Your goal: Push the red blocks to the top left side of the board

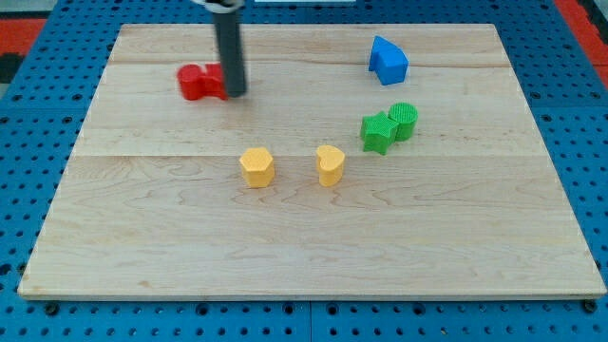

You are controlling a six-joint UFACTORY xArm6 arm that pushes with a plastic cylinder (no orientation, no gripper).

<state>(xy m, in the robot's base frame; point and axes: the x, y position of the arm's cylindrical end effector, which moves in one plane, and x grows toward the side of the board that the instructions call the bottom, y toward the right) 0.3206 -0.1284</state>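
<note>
Red blocks (201, 83) lie close together near the view's top left of the wooden board (304, 237); their shapes run together and the rod hides their right part. My tip (235, 94) rests on the board right at the red blocks' right edge, touching or almost touching them. The dark rod rises straight up from there to the view's top.
Two blue blocks lie together at the view's top right. A green star-shaped block (378, 132) and a green round block (403, 121) touch right of centre. A yellow hexagonal block (256, 166) and a yellow heart-like block (330, 164) lie near the middle.
</note>
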